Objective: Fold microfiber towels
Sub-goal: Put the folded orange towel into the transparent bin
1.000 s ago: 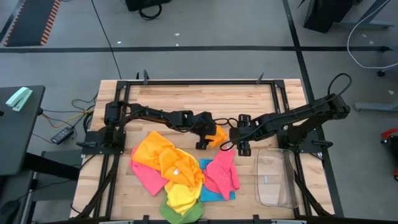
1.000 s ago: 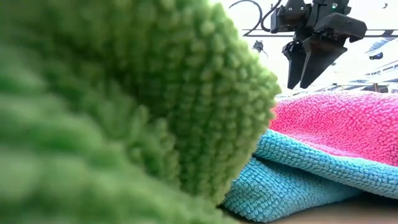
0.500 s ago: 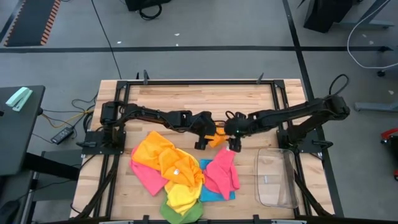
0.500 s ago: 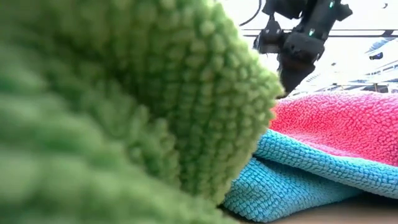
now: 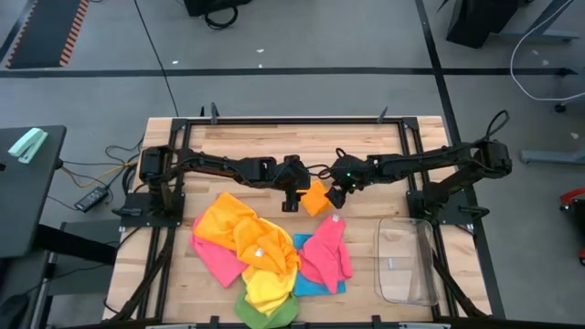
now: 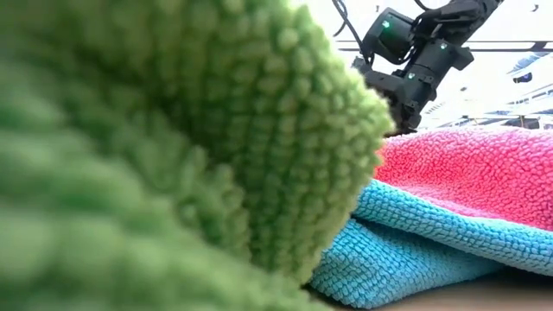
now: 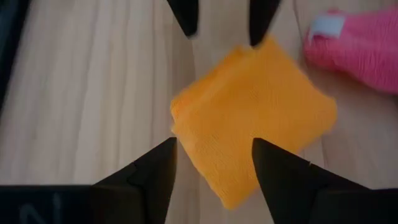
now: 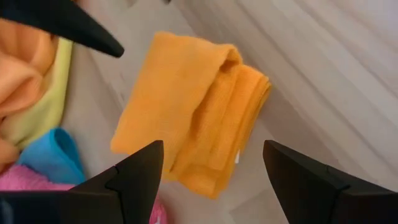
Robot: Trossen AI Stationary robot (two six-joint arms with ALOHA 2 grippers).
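Note:
A folded orange towel (image 5: 315,197) lies flat on the wooden table, between my two grippers. My left gripper (image 5: 292,198) hovers open at its left side, fingers either side of the towel's near corner (image 7: 205,134). My right gripper (image 5: 336,193) hovers open at its right, over the towel's layered edge (image 8: 245,106). In front lies a loose pile of towels: orange (image 5: 230,222), pink (image 5: 218,260), yellow (image 5: 266,287), green (image 5: 265,314), blue (image 5: 311,279) and another pink (image 5: 329,251). The green towel (image 6: 173,147) fills the left of the low view.
A clear plastic bin (image 5: 407,261) stands at the near right of the table. A black frame (image 5: 292,120) runs round the table's edges. Bare wood (image 5: 302,146) lies beyond the grippers toward the far edge.
My right gripper has gone toward the table's left and down toward the folded orange towel, rolling as it went. My left gripper has drawn back a little toward the table's left, uncovering more of the folded towel, which stays where it was.

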